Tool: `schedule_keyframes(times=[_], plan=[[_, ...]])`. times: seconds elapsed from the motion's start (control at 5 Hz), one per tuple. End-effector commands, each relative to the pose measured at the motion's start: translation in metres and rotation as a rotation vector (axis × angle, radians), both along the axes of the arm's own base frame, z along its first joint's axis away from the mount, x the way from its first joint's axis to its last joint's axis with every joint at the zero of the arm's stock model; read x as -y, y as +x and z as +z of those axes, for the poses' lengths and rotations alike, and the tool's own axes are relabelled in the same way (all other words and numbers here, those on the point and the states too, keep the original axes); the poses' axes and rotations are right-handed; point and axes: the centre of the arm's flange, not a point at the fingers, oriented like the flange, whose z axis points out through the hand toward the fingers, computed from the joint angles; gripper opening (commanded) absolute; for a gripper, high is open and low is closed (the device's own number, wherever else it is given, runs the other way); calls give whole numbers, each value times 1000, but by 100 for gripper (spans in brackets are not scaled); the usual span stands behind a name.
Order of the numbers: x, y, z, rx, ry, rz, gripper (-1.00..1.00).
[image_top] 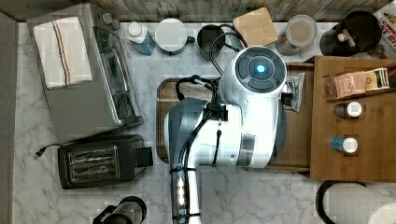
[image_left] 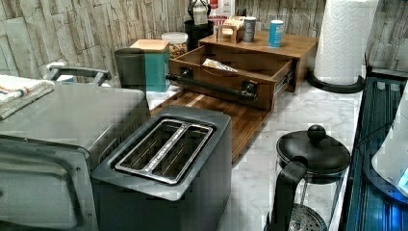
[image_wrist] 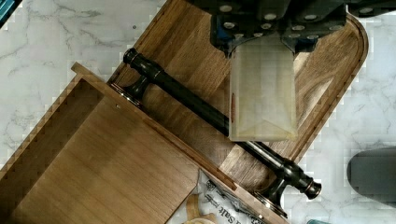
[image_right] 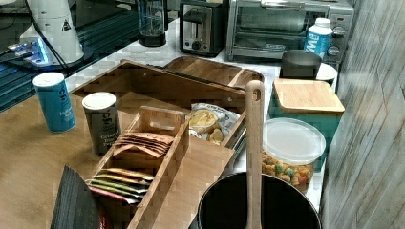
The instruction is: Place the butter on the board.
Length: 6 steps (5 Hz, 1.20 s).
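So the gripper [image_wrist: 262,44] is holding the butter [image_wrist: 263,91], a pale stick in a waxy wrapper, with the fingers closed snug on its upper end, and it's hanging right over the board [image_wrist: 187,51] in the wrist view, apparently without touching it. The stick is crossing above the drawer's black bar handle [image_wrist: 205,112], so it's sitting over the strip of board just beside the open drawer [image_wrist: 102,158]. In the top view the arm [image_top: 233,112] is covering most of the board [image_top: 163,100], which is lying on the marble counter [image_top: 28,186] between the toaster [image_top: 100,161] on the top view's left and the wooden drawer unit [image_top: 359,158] on the top view's right. The drawer [image_left: 231,72] is pulled out over the far end of the board [image_left: 245,120] in the left view, and there's a snack bag [image_right: 210,119] lying inside it in the right view. Two small canisters, a blue one [image_right: 54,101] and a dark one [image_right: 102,121], are standing on top of the unit next to a rack of tea bags [image_right: 138,157]. The toaster oven [image_top: 88,79] is sitting far left in the top view with a striped towel [image_top: 62,51] on it.
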Motion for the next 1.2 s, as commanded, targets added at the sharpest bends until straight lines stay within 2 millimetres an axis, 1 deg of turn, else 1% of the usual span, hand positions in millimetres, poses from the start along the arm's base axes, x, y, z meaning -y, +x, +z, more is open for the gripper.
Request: schedule_keyframes(times=[0.2,0.4,0.6,0.8,1.0,1.2], plan=[[0,0,0,0,2,-1,-100],[-25,-19,-16,70,38,47,-100],[-69,-33,-35,125,60,34,-100],[-102,-43,-65,164,50,39,-100],[-117,-49,-97,141,64,21,-100],[-128,-54,-124,104,67,23,-100]])
